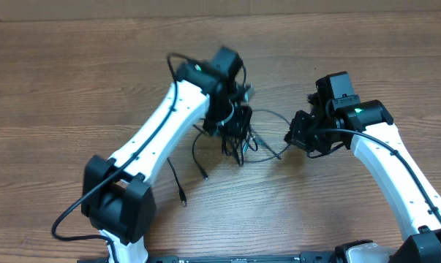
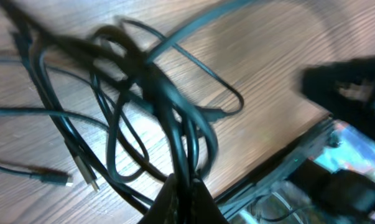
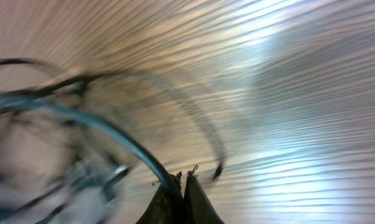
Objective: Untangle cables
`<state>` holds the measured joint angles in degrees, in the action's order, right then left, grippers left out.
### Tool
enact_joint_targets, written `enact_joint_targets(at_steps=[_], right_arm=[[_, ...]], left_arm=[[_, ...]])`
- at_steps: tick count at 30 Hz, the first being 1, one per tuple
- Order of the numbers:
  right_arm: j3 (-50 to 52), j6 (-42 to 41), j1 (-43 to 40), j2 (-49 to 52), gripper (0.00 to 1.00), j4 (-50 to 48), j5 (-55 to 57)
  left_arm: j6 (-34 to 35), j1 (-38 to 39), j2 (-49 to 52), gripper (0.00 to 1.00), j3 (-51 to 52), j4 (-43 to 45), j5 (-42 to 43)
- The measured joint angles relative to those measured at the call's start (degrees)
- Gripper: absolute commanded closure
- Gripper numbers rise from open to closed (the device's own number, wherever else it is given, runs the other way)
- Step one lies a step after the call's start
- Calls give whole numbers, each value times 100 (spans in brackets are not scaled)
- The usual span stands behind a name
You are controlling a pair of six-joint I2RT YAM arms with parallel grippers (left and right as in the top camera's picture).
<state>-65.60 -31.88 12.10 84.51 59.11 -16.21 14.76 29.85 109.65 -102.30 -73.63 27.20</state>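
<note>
The overhead camera looks down at a slant on the table (image 1: pixel 74 80) from well above, with the robot's side at the bottom edge. Each wrist camera peers past its own fingers (image 2: pixel 175 208) (image 3: pixel 199 205), close to the wood. All three views share the cables (image 1: pixel 235 139): centre overhead, filling the left wrist frame, and at the left of the blurred right wrist frame.

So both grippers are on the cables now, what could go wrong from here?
1. The left gripper seems clamped on several cables at once; pulling apart could tighten the knot rather than loosen it.
2. The right gripper pinches a single strand at its fingertips, and that view is blurred; it may slip out.
3. Loose plug ends trail on the table and could snag in the loops.
</note>
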Motion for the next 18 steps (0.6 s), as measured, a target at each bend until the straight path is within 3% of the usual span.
enact_joint_targets(at_steps=[4,9,18], right_arm=[[0,-262,4,0,96,101,826],[0,-485,4,0,96,87,1572],[0,-669,-297,0,96,50,2205]], left_arm=[[4,-83,-289,96,-999,-621,-208],[258,-260,-970,96,-1958,-1182,-1073],[1152,-1366,-2103,96,-2295,-1821,-2852]])
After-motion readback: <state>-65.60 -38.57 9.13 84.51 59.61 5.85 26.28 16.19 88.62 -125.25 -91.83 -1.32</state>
